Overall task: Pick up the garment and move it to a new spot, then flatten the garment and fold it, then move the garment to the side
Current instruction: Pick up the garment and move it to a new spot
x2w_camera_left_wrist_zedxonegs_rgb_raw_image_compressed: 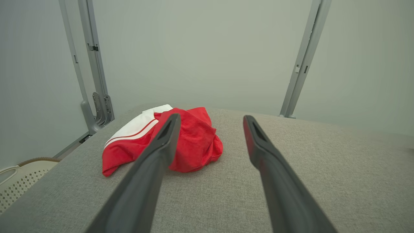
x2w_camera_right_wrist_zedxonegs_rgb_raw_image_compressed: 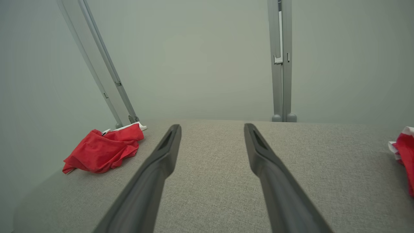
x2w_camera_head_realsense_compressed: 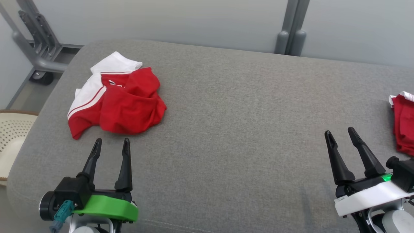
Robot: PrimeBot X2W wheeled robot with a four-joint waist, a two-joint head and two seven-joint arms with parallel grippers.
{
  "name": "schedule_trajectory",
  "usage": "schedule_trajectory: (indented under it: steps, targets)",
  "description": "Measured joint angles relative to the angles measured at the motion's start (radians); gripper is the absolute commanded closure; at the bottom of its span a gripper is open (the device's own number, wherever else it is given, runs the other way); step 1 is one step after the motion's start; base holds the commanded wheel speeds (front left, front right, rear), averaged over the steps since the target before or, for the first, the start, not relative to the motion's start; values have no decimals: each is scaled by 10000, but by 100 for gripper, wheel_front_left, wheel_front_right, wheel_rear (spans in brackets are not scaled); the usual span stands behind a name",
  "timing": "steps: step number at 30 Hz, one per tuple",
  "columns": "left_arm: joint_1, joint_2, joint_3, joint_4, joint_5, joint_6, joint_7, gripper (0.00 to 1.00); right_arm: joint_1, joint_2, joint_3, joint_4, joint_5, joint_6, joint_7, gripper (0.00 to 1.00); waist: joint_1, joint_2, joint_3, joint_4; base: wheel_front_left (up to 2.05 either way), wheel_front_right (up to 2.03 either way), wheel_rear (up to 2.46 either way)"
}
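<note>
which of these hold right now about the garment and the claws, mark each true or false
1. The red and white garment lies crumpled on the grey cushion. True.
2. The left claw is shut on the garment. False: its fingers stand apart, just short of the cloth, not touching it.
3. The right claw is open and holds nothing. True.
4. A second red cloth lies at the cushion's right edge, beside the right claw. True.
5. A blue basket stands left of the cushion. False: the basket there is pale cream with small holes.
</note>
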Motion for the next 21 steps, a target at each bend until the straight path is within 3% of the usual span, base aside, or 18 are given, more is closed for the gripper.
schedule_trajectory:
  steps: [12, 21]
  targets:
    - [40, -19, 251, 297, -21, 0, 0, 0, -54, 98, 378, 36, -148, 174, 0, 0, 0, 0, -156, 1300, 0, 0, 0]
    - [61, 2, 606, 276, -247, 2, 0, 0, -312, 232, 734, 117, -339, 347, 65, 0, 0, 0, -119, 1716, 0, 0, 0]
